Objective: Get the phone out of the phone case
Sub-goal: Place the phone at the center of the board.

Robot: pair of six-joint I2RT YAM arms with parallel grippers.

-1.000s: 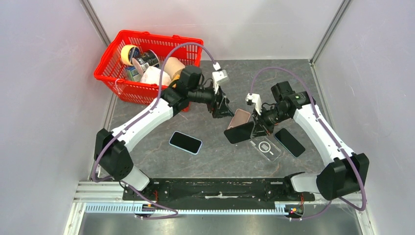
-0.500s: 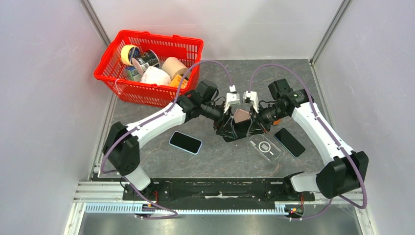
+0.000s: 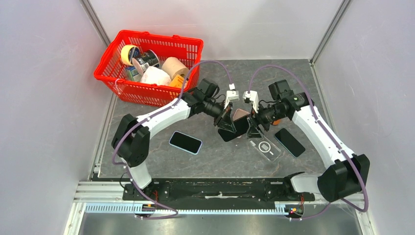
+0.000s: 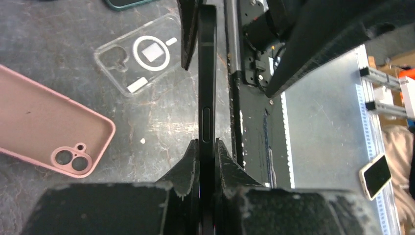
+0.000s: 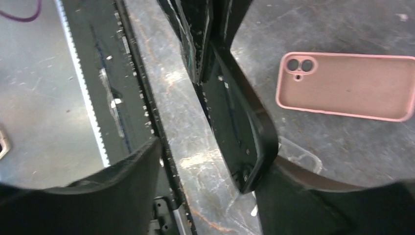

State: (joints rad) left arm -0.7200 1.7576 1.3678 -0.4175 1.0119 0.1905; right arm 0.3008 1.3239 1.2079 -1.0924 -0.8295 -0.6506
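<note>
My left gripper (image 3: 226, 121) (image 4: 206, 147) is shut on a black phone (image 3: 231, 131) (image 4: 206, 73), which is held tilted, broad face up, above the table's middle. Both left fingers (image 4: 188, 164) press its flat sides. My right gripper (image 3: 252, 128) (image 5: 215, 188) faces it from the right and stands open around the phone's other end (image 5: 237, 127). That end's corner rests near the right finger (image 5: 313, 196), while the other finger stands well clear. An empty pink phone case (image 3: 240, 115) (image 4: 49, 127) (image 5: 347, 85) lies flat on the table under the two grippers.
A clear case (image 3: 265, 147) (image 4: 147, 54) lies just right of centre, with a dark phone (image 3: 289, 142) beyond it. A phone in a light blue case (image 3: 185, 142) lies to the left. A red basket (image 3: 120, 85) of items stands at the back left.
The left arm swung in from the left and shut on the phone that the right gripper was holding. The right gripper then opened.
</note>
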